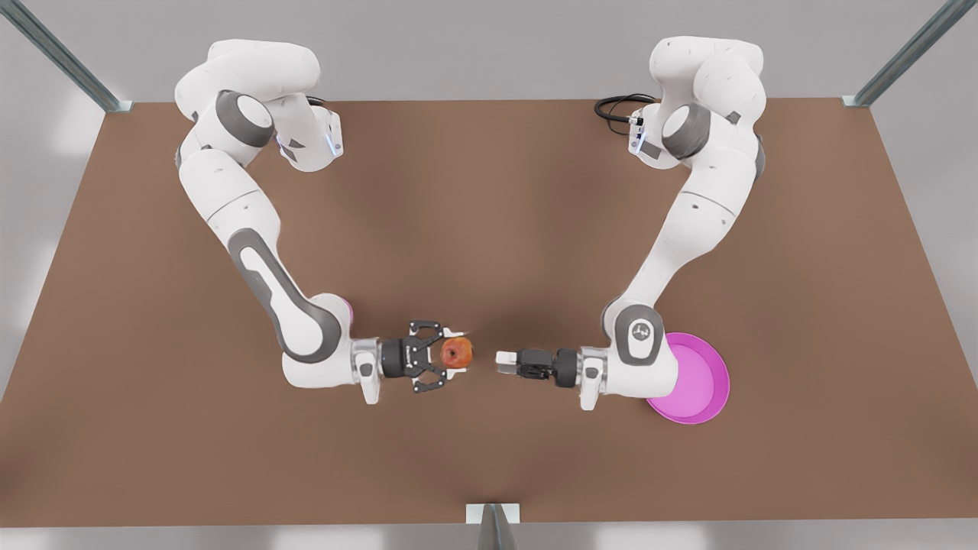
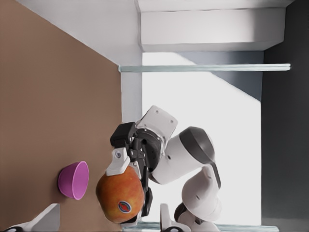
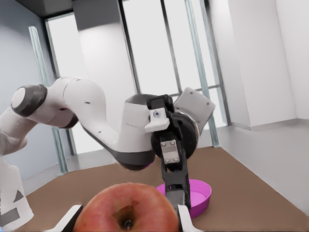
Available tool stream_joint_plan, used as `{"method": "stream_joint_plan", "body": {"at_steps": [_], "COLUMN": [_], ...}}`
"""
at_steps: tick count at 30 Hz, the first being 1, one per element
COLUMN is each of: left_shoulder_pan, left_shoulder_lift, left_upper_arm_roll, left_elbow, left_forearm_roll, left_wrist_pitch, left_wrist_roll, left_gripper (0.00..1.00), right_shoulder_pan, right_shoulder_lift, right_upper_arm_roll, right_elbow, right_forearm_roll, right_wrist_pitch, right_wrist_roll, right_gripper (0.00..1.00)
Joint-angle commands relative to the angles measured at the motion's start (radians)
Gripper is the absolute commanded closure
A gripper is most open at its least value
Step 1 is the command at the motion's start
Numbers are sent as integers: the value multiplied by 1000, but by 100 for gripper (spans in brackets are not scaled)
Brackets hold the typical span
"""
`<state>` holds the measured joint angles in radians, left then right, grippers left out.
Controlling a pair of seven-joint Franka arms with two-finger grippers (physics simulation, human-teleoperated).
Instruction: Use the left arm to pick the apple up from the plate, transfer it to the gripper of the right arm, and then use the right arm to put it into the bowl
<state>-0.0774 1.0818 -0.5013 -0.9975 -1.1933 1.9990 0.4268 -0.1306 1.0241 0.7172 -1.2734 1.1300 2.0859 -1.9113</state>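
1. Red and yellow, the apple [image 1: 457, 352] hung above the brown desk [image 1: 489, 229], low in the middle of the front view, clear of both pink dishes.
2. The right claw [image 1: 458, 353], on the arm at the front view's left, gripped the apple between its spread fingers, one on each side of the fruit.
3. The left claw [image 1: 504, 359], on the arm at the front view's right, pointed straight at the apple from just beside it, with a small gap between them; its fingers were parted and held nothing.
4. A shallow pink plate [image 1: 699, 382] lay on the desk under the left arm's wrist, at the lower right of the front view.
5. In the left wrist view a pink bowl [image 2: 73, 180] sat on the desk beyond the apple.
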Motion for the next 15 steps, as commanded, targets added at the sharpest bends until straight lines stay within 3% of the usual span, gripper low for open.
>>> {"method": "stream_joint_plan", "body": {"at_steps": [1,3,4,5,6,8,9,10,12,14,15], "left_shoulder_pan": [74,212,214,211,223,356,262,195,179,143,143], "left_shoulder_lift": [-13,-164,-294,-370,-382,-457,-643,-873,-807,-790,-790], "left_upper_arm_roll": [6,9,-2,-6,1,6,146,208,207,205,204], "left_elbow": [8,45,49,49,49,19,-239,-566,-454,-441,-334], "left_forearm_roll": [163,661,1118,1379,1407,1440,1411,1345,1290,1293,1299], "left_wrist_pitch": [-161,-395,-462,-606,-689,-669,-526,-339,-453,-433,-520], "left_wrist_roll": [-58,-267,-266,-266,-270,-276,-278,-371,-468,-559,-560], "left_gripper": [0,0,0,0,0,0,0,0,0,0,0], "right_shoulder_pan": [-40,-136,-205,-268,-316,-380,-392,-392,-385,-376,-353], "right_shoulder_lift": [-2,-4,-7,-15,-33,-130,-166,-206,-251,-325,-364], "right_upper_arm_roll": [1,-1,-1,-1,-2,-4,-5,-7,-7,-5,-9], "right_elbow": [-3,-7,-12,-14,-37,-119,-148,-170,-228,-317,-336], "right_forearm_roll": [-106,-317,-442,-567,-654,-789,-846,-935,-1018,-1102,-1144], "right_wrist_pitch": [-104,-220,-305,-372,-406,-415,-414,-408,-357,-267,-245], "right_wrist_roll": [20,81,89,91,92,103,126,143,156,218,251], "right_gripper": [48,48,48,48,48,48,48,48,48,48,48]}}
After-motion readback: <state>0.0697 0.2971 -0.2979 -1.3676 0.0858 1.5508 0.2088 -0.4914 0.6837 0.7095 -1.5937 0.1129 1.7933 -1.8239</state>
